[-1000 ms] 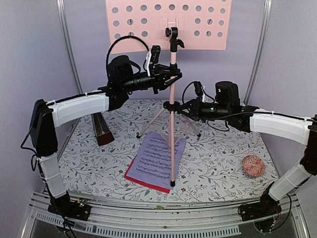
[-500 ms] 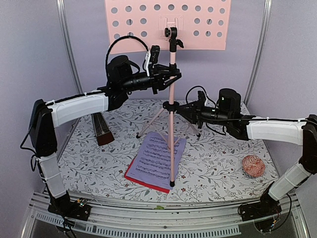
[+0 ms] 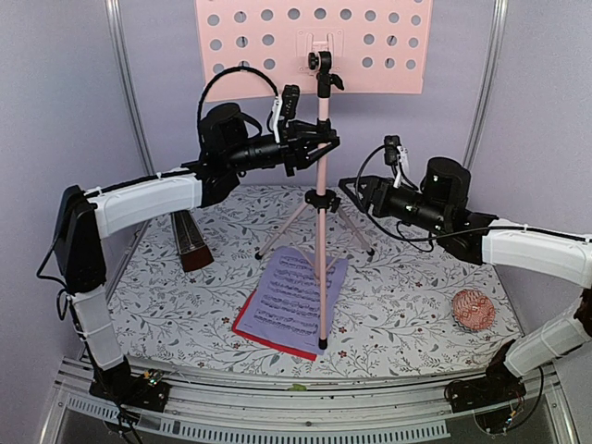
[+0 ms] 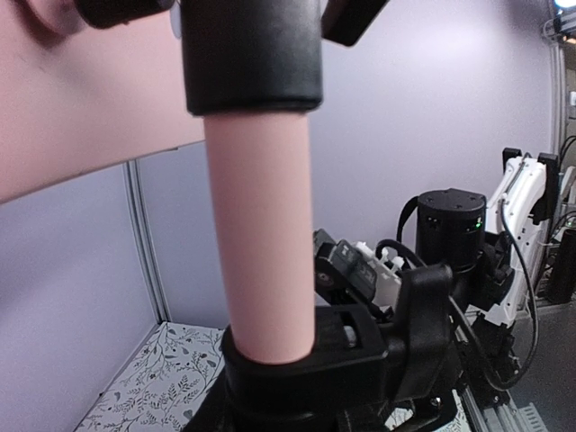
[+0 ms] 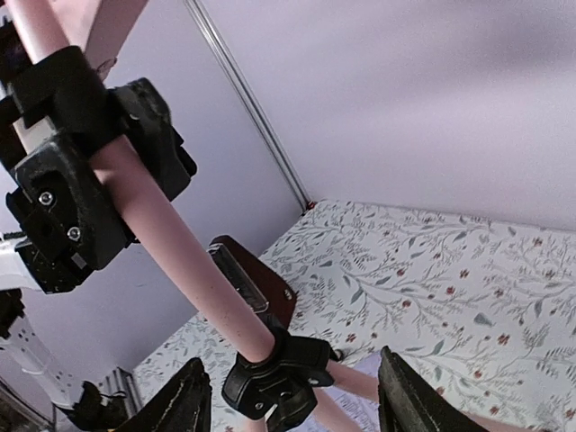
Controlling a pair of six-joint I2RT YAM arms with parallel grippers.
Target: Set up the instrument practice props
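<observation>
The flowered cloth (image 3: 416, 296) is covering the whole tabletop, pale with small leaves and red buds, and plain lilac walls (image 3: 55, 92) are closing it in on three sides, with grey metal posts (image 3: 125, 83) running up the back corners and a slotted metal rail (image 3: 305, 398) lining the near edge. In the middle the pink music stand (image 3: 321, 240) is standing upright on its tripod legs, its perforated desk (image 3: 370, 55) sitting high against the back wall. The left gripper (image 3: 319, 148) is reaching in from the left and clamping the upper pole just below the desk. In the left wrist view the pole is filling the frame so closely that the fingers themselves cannot be made out, but from above they appear to be closed on it. The right gripper (image 3: 350, 191) is hanging just to the right of the black leg collar (image 3: 321, 197), apart from it, its fingers (image 5: 409, 400) spread wide and gripping nothing. On the cloth, the lilac sheet (image 3: 287, 301) is lying on top of the red sheet (image 3: 254, 331), both under the stand's front leg. The dark brown metronome (image 3: 190, 242) is sitting at the left, partly behind the left arm. A pink knitted ball (image 3: 473, 310) is resting well off to the right.
</observation>
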